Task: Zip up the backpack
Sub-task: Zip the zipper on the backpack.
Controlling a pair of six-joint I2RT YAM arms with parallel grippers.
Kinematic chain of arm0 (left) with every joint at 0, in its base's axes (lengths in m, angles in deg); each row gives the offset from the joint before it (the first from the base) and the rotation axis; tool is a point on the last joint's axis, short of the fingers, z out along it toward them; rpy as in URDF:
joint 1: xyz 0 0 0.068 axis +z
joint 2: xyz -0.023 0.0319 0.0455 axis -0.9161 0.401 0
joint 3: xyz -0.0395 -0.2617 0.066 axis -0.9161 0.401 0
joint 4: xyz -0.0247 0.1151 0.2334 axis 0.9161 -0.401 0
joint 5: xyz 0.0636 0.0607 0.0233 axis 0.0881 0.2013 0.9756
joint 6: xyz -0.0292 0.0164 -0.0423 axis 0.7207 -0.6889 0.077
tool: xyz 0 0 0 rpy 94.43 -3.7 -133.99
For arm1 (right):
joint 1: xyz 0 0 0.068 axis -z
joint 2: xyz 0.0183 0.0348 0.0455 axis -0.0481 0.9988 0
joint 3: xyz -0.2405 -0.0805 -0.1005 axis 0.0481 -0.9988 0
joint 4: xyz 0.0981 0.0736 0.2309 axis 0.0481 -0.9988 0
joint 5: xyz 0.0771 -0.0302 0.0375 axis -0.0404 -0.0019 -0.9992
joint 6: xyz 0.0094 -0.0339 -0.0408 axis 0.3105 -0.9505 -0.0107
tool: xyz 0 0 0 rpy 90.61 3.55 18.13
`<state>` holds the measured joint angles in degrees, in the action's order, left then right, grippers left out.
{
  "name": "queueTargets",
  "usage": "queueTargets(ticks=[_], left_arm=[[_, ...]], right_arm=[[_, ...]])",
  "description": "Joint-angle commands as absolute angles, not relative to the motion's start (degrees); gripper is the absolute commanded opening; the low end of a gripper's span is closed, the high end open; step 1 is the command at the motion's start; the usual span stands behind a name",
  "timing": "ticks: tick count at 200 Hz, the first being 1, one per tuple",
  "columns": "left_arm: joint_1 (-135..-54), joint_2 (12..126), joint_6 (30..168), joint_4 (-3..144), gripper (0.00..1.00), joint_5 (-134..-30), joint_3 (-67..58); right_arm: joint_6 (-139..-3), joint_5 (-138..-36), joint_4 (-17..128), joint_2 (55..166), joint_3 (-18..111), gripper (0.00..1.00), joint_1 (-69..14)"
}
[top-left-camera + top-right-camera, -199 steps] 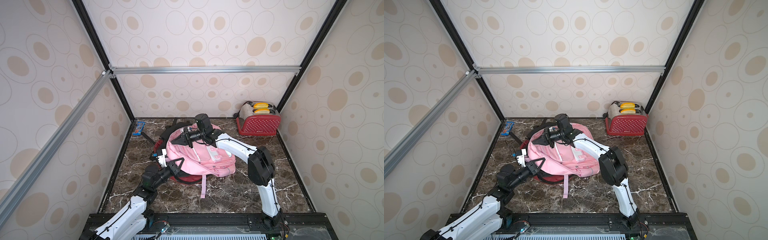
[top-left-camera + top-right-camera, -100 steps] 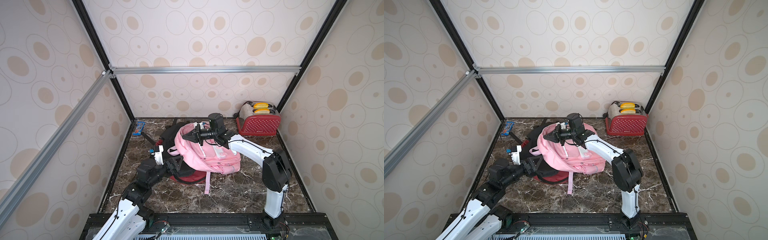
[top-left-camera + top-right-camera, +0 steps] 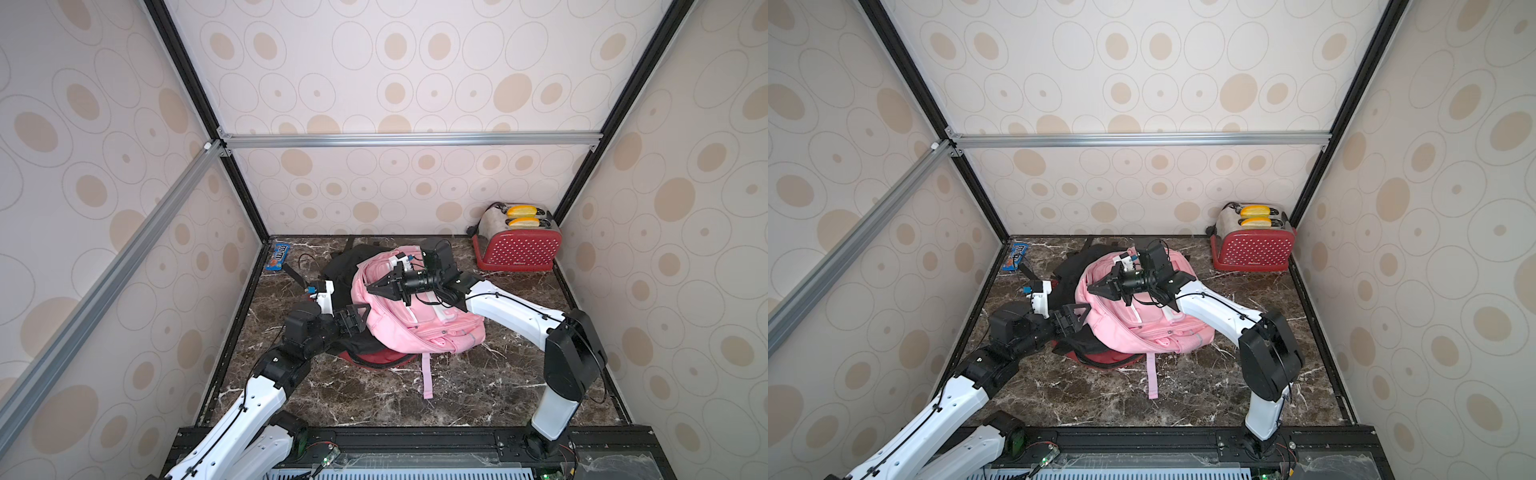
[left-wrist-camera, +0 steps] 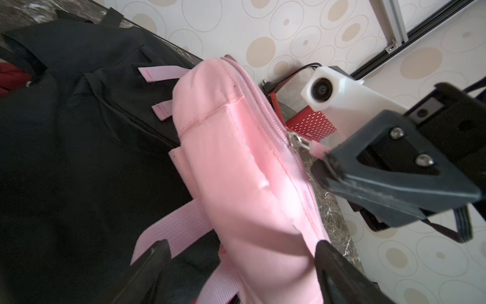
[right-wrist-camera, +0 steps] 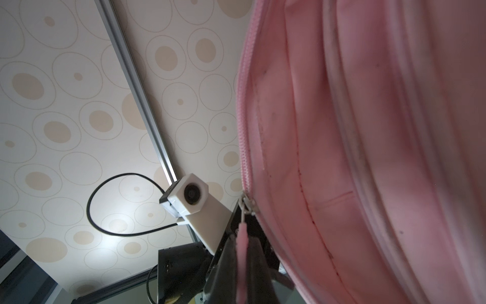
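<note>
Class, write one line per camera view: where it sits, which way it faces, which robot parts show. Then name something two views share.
Top views: high above the robot's base, looking down at the pink backpack; both arms show.
Left wrist: on the left arm, facing the backpack's side; open left end effector frames it.
Right wrist: on the right arm, facing the left arm along the backpack; right end effector pinches the zipper pull.
Shared: both wrist views show the zipper pull.

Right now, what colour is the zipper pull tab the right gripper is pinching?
Pink fabric zipper pull tab, clearest in the right wrist view.
</note>
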<state>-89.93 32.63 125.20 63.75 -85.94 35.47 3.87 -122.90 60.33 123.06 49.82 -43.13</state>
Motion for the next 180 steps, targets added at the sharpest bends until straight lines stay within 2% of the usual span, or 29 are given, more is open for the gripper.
queueTargets(ticks=[1, 17, 31, 39, 63, 69, 112, 180], left_arm=[[-90.1, 33.8, 128.7, 73.8, 0.88, -89.5, 38.3], [-90.2, 34.3, 130.8, 79.3, 0.84, -90.7, 40.7], [-90.1, 35.0, 131.9, 82.8, 0.74, -92.3, 41.8], [-90.1, 35.5, 132.4, 84.8, 0.6, -93.5, 42.4], [-90.1, 36.4, 132.6, 85.3, 0.09, -95.1, 42.6], [-90.1, 36.3, 132.0, 83.7, 0.0, -95.1, 42.2], [-90.1, 32.7, 130.2, 77.9, 0.0, -94.1, 43.8], [-90.1, 30.4, 131.7, 78.9, 0.0, -94.5, 46.8]], right_arm=[[3.6, -124.4, 65.4, 120.0, 48.8, 0.0, -44.7], [4.5, -124.3, 67.0, 119.7, 47.4, 0.0, -44.9], [4.4, -124.3, 66.8, 119.4, 46.9, 0.0, -45.0], [4.6, -124.3, 67.0, 119.4, 46.6, 0.0, -45.0], [5.3, -124.1, 68.1, 119.6, 46.8, 0.0, -45.0], [5.6, -124.0, 68.1, 119.8, 47.2, 0.0, -45.0], [10.9, -120.9, 72.9, 120.5, 45.5, 0.0, -45.1], [19.9, -115.5, 81.7, 124.1, 46.6, 0.0, -45.1]])
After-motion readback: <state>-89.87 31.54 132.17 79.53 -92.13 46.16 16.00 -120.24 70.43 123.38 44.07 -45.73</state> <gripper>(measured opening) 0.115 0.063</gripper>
